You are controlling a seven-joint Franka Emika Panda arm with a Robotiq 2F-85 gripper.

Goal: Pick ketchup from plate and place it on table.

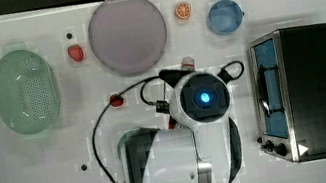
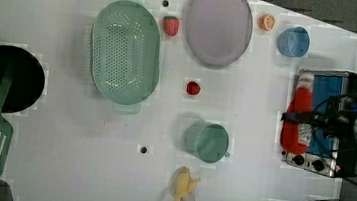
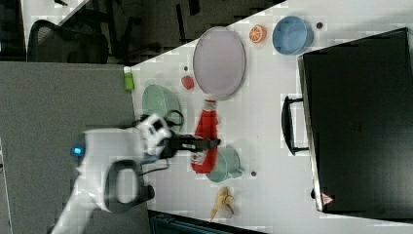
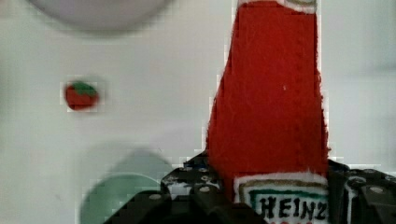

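Ketchup (image 4: 268,107) clamped in end effector (image 4: 261,196), w/ green cup (image 4: 123,191) + strawberry (image 4: 81,95) on table (image 4: 154,102), plate (image 4: 98,9) bare

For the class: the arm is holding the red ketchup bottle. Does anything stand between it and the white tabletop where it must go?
Partly. The red ketchup bottle is clamped in the black gripper. In the right view its base overlaps the green mug; the white tabletop beside it looks free.
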